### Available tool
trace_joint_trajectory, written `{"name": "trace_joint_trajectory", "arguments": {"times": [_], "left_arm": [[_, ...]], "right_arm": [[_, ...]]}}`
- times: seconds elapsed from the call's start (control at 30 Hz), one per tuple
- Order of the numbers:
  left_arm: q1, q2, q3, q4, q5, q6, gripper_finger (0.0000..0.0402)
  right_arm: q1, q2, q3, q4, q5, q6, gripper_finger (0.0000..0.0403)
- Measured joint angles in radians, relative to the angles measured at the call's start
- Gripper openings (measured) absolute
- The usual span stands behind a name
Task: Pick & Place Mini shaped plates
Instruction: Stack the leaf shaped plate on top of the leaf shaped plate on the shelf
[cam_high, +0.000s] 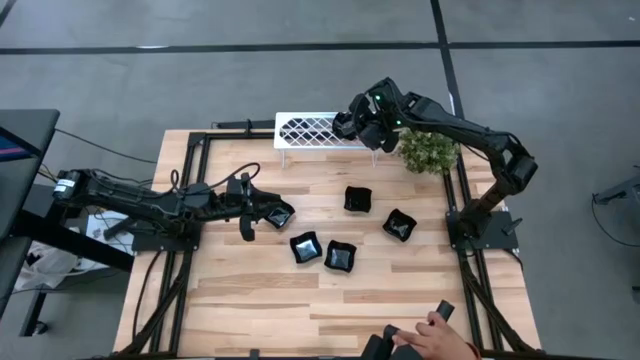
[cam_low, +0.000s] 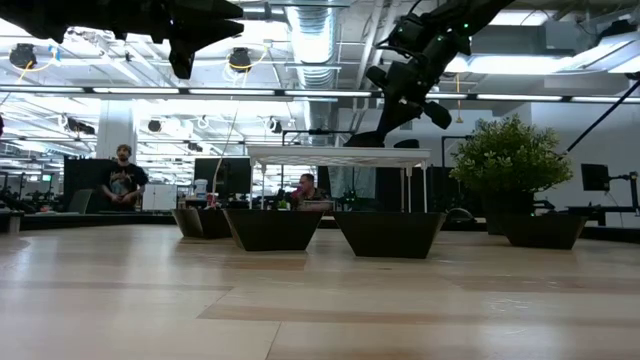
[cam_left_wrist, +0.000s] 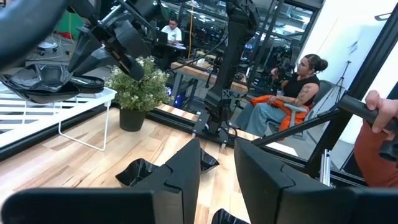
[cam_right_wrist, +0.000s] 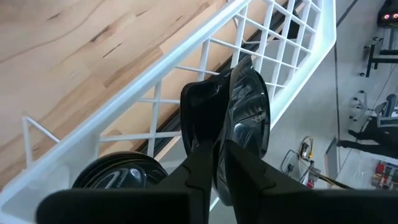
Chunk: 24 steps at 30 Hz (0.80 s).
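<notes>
Right claw (cam_right_wrist: 214, 152) is held over the right end of the white lattice rack (cam_high: 315, 130) at the desk's far edge, its fingers pinched on the rim of a glossy black mini plate (cam_right_wrist: 245, 112); the grip looks on the point of being loosened, though the plate is seen between the fingertips. The plate is carried on edge, its long axis running up and away from the fingertips, its hollow face turned sideways; its lower rim appears to be resting on, or just above, the rack's wires. A second dark plate (cam_right_wrist: 115, 173) is seen lying on the rack beside it.

For a clean release, the plate should be lowered until it is borne by the wires, the fingers parted slowly, and the claw drawn straight up so the rim is not dragged; the neighbouring plate and the potted plant (cam_high: 428, 150) should be kept clear.

Left claw (cam_high: 262, 212) is held part open, empty, by a plate (cam_high: 280, 214) at the desk's left; four more plates, among them one (cam_high: 357, 199), lie mid-desk (cam_high: 250, 310).
</notes>
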Motion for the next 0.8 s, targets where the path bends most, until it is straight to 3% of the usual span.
{"name": "trace_joint_trajectory", "arguments": {"times": [0.37, 0.8], "left_arm": [[0.000, 0.000, 0.000, 0.000, 0.000, 0.000, 0.0102], [0.000, 0.000, 0.000, 0.000, 0.000, 0.000, 0.0102]], "right_arm": [[-0.041, 0.000, 0.000, 0.011, -0.009, 0.060, 0.0061], [-0.044, 0.000, -0.001, 0.058, -0.020, 0.090, 0.0053]]}}
